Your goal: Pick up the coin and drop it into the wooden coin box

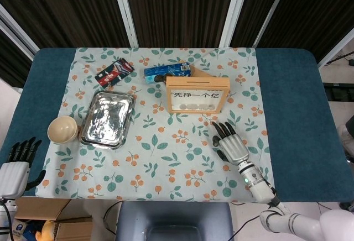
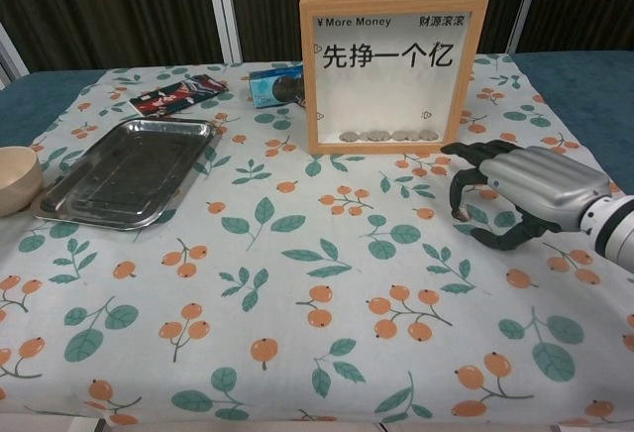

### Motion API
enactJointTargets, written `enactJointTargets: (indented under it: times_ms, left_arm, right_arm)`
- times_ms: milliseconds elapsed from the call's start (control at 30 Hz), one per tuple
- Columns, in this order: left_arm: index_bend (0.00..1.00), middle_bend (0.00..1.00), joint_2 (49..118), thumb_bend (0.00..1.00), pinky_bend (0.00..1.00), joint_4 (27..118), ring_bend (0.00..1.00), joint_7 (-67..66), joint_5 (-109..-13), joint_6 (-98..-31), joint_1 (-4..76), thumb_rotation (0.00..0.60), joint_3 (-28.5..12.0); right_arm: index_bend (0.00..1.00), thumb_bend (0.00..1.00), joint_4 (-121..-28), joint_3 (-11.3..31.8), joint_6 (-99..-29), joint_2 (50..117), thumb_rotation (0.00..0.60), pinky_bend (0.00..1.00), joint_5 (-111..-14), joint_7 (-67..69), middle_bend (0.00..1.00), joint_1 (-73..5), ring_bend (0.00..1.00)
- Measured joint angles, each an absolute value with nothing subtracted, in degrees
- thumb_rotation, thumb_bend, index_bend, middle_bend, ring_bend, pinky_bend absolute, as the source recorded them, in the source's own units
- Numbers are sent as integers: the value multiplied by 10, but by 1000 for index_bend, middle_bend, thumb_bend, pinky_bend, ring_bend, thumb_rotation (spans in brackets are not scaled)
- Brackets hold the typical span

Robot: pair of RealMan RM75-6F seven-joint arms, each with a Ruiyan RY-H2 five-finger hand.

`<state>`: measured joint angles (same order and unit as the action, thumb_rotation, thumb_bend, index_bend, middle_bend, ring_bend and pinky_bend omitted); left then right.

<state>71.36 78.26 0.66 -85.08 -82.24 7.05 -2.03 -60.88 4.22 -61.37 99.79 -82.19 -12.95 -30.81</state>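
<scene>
- Dark vertical blinds back a blue table [image 1: 287, 86] spread with a leaf-and-berry tablecloth [image 2: 297, 283].
- Coin [image 2: 460, 215]: small, dark, lying flat on the cloth under the curled fingertips of the right hand [image 2: 505, 189], just in front of the coin box and to its right. Judged light, stiff, thin and slippery; lying flush on soft fabric, it offers only its rim, so a thumb-and-finger pinch across opposite edges looks the likeliest hold.
- Right hand: fingers arched down over the coin, thumb low beside it; whether the tips have closed on the coin cannot be told.
- Wooden coin box [image 2: 393, 70]: upright glass-fronted frame with printed characters; a row of coins [image 2: 388, 136] lies along its bottom. Slot sits in the top edge, seen from the head view.
- Steel tray [image 2: 129, 169]: nothing in it.
- Cream bowl [image 1: 62, 129]: shows nothing inside.
- Blue snack box [image 1: 167, 71] and dark red packet [image 1: 114, 72] lie behind.
- Left hand [image 1: 15, 166]: off the table's near-left corner, fingers extended, holding nothing.
</scene>
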Motion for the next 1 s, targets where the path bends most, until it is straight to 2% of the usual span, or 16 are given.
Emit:
enactJointTargets:
  times_ms: [1000]
  left_arm:
    - [0, 0, 717, 315, 0, 776, 0, 6, -843, -812, 74, 600, -21]
  right_arm:
    - [575, 537, -589, 46, -600, 1013, 600, 0, -810, -137, 0, -313, 0]
